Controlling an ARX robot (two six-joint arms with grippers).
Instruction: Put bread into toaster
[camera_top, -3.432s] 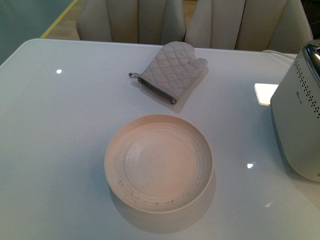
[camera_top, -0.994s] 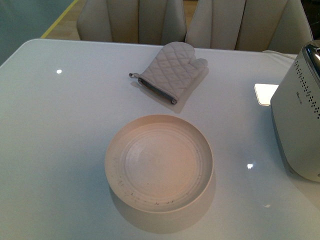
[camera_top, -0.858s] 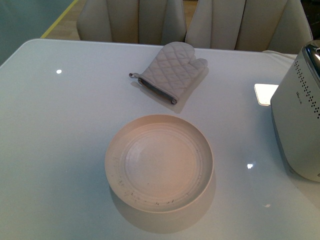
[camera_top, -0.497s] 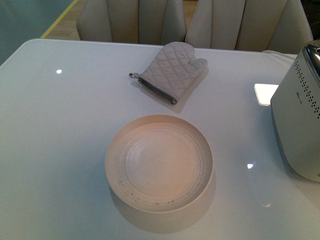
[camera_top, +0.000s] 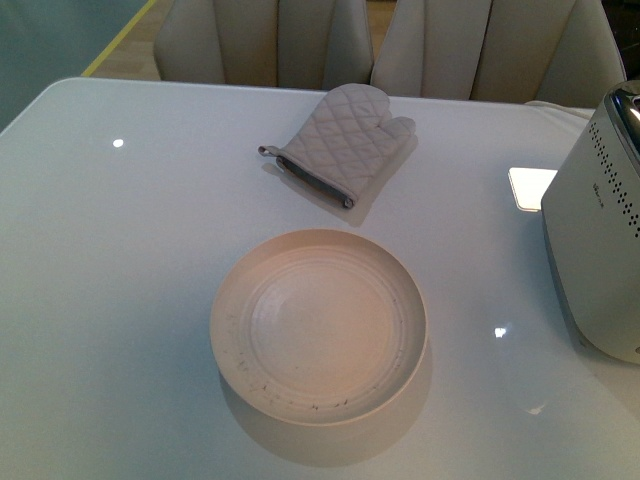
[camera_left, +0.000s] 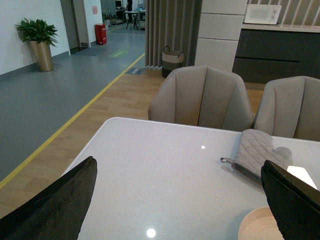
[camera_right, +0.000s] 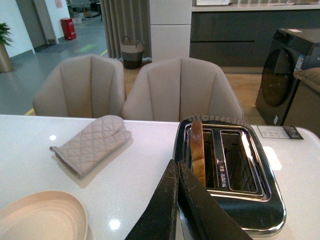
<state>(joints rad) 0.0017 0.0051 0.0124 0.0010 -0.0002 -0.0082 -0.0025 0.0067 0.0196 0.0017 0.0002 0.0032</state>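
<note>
From my front view I get the glossy white tabletop (camera_top: 120, 300), neither arm in sight, and only the flank of the toaster (camera_top: 597, 250) at the right edge: boxy, pale, rows of small dark vent holes. The right wrist view gives me what that one hides: the toaster's shiny chrome top with two long slots, and the bread (camera_right: 197, 150) standing upright in the slot nearer the mitt, brown crust showing above the rim. The right pincer (camera_right: 178, 200) sits over the toaster's near end, its dark fingers pressed together, gripping nothing. On the left wrist view, the left pincer (camera_left: 177, 200) is spread wide, one dark matte finger at each edge. The round cream plate (camera_top: 318, 325), ringed and shallow, lies mid-tabletop; the quilted grey oven mitt (camera_top: 345, 143) lies beyond it.
</note>
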